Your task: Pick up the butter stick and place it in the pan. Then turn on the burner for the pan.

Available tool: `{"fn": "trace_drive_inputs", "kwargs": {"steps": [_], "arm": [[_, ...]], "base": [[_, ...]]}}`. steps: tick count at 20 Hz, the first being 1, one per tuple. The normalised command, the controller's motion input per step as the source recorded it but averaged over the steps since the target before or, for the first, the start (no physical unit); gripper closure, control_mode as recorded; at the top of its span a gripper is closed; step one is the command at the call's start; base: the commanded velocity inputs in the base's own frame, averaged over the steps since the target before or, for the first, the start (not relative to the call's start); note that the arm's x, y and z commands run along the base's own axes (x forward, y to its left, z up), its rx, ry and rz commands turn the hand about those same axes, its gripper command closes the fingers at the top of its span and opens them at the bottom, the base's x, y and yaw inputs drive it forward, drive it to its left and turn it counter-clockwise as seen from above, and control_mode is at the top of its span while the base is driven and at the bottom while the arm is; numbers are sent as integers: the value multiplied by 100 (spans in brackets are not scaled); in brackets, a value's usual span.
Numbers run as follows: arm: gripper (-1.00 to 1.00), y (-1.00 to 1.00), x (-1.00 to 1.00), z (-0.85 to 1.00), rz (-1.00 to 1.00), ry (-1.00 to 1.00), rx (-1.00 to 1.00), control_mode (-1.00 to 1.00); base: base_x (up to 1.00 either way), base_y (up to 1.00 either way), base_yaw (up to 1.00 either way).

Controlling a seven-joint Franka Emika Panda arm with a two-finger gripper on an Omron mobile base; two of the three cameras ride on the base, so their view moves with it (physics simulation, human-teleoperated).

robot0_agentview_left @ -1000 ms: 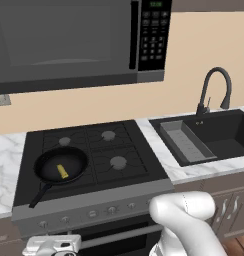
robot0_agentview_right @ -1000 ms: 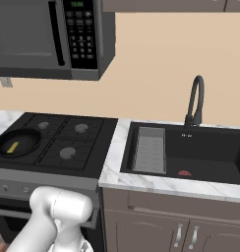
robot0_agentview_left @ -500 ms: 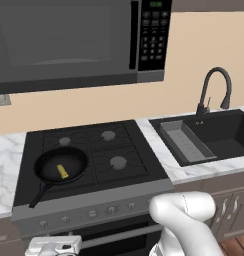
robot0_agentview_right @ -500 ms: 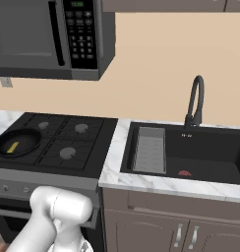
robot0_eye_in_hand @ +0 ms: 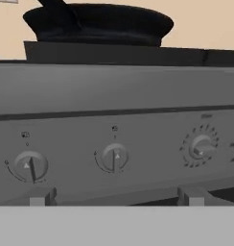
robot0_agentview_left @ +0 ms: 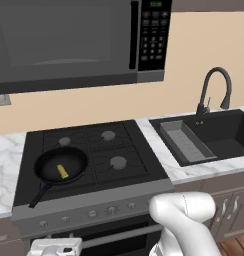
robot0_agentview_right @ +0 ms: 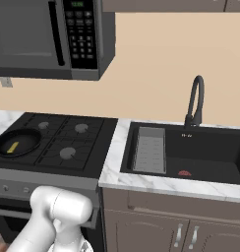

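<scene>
Gripper: the gripper [robot0_eye_in_hand: 114,197] sits low in front of the stove, jaws spread wide with nothing between them; its two finger tips [robot0_eye_in_hand: 40,196] rise at the bottom of the hand view, facing the control panel.
Butter stick: the butter stick [robot0_agentview_left: 62,171] already lies inside the pan [robot0_agentview_left: 60,165], a little off its middle, so the first half of the task looks done.
Pan position: on the front left burner of the stove [robot0_agentview_left: 94,155]; in the hand view the pan [robot0_eye_in_hand: 97,24] sits on the cooktop above the panel, over the left and middle knobs.
Pan handle: its long axis runs from the rim toward the front left corner of the cooktop, ending near the edge above the panel.
Knobs ahead: left knob [robot0_eye_in_hand: 29,166], middle knob [robot0_eye_in_hand: 114,157] and right knob [robot0_eye_in_hand: 201,146] are in a row on the panel, all apart from the finger tips.
Deciding relation: the middle knob lies almost straight ahead between the spread tips; the left knob stands just above the left tip.
Judgement: which knob drives the pan's burner cannot be read from the small marks above them; the left one seems likelier, given the pan's front left place.
Next move calls for: centre on the chosen knob, advance, close and twist.
</scene>
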Motion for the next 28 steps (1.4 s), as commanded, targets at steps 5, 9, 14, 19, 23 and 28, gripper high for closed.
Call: {"fn": "trace_drive_inputs", "kwargs": {"steps": [5, 9, 14, 19, 23, 28], "arm": [[-100, 0, 10, -16, 0, -2, 0, -100], [-100, 0, 10, -12, 0, -2, 0, -100], [-100, 0, 17, -1, 0, 0, 0, -100], [-100, 0, 20, 0, 0, 0, 0, -100], [-100, 0, 13, 0, 0, 0, 0, -100], [-100, 0, 1, 0, 0, 0, 0, -100]], "base": [[0, 0, 0], [0, 0, 0], [0, 0, 0], [0, 0, 0], [0, 0, 0], [0, 0, 0]]}}
